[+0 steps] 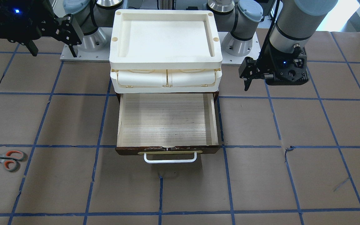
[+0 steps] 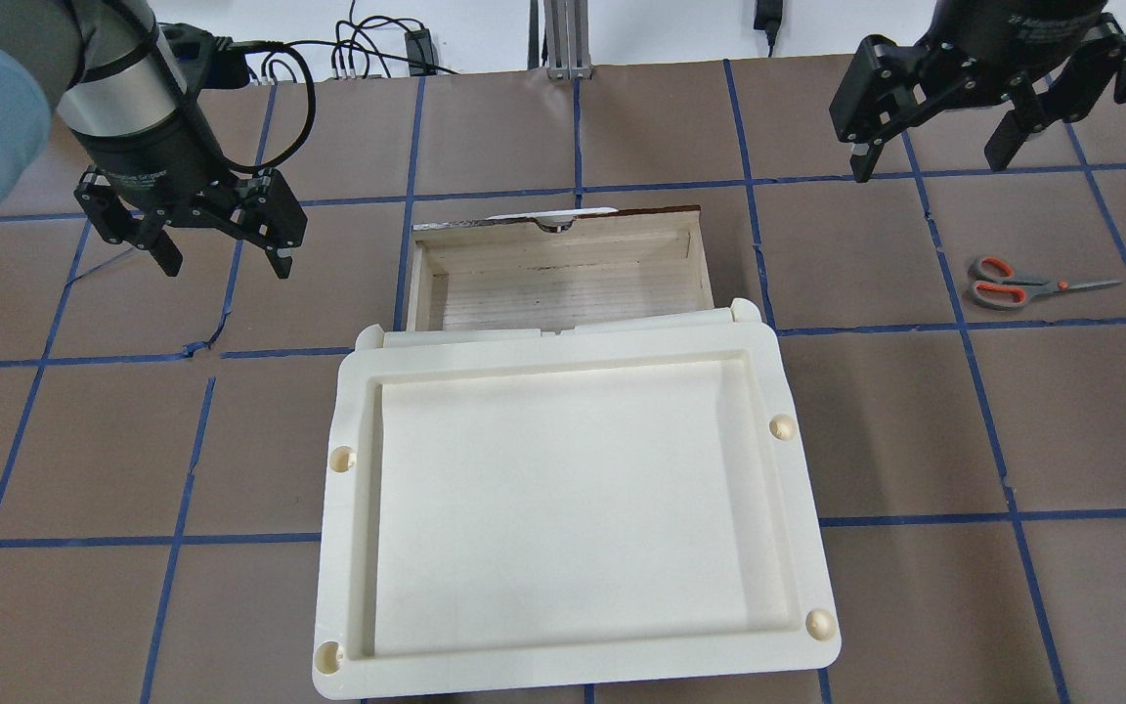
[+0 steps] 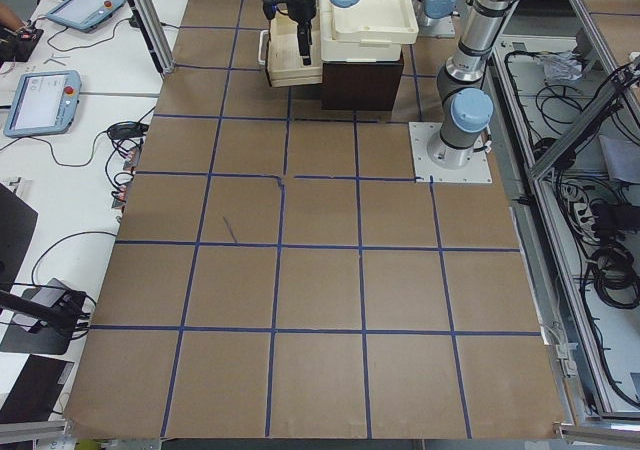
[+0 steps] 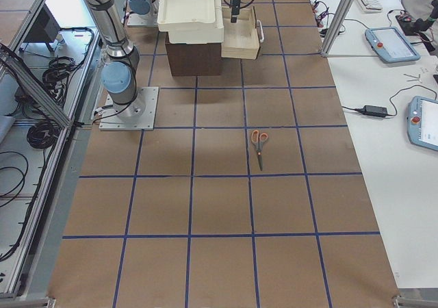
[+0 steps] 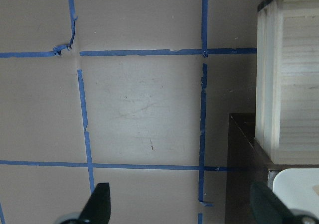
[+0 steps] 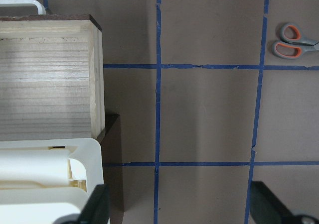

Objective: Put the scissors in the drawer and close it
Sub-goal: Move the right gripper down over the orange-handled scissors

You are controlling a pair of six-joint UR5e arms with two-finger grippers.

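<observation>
The scissors (image 2: 1013,286), grey with orange-lined loops, lie flat on the brown table on my right side. They also show in the front view (image 1: 3,159) and the right wrist view (image 6: 294,41). The drawer (image 2: 563,244) is pulled out and empty, with its dark front and white bar handle (image 1: 170,157) toward the operators' side. My right gripper (image 2: 932,164) is open and empty, above the table between the drawer and the scissors, touching neither. My left gripper (image 2: 224,259) is open and empty, above the table on the drawer's other side.
A cream plastic tray unit (image 2: 563,342) sits on top of the dark cabinet that holds the drawer and covers the drawer's rear part. Blue tape lines grid the brown table. The two arm bases (image 1: 236,40) stand behind the cabinet.
</observation>
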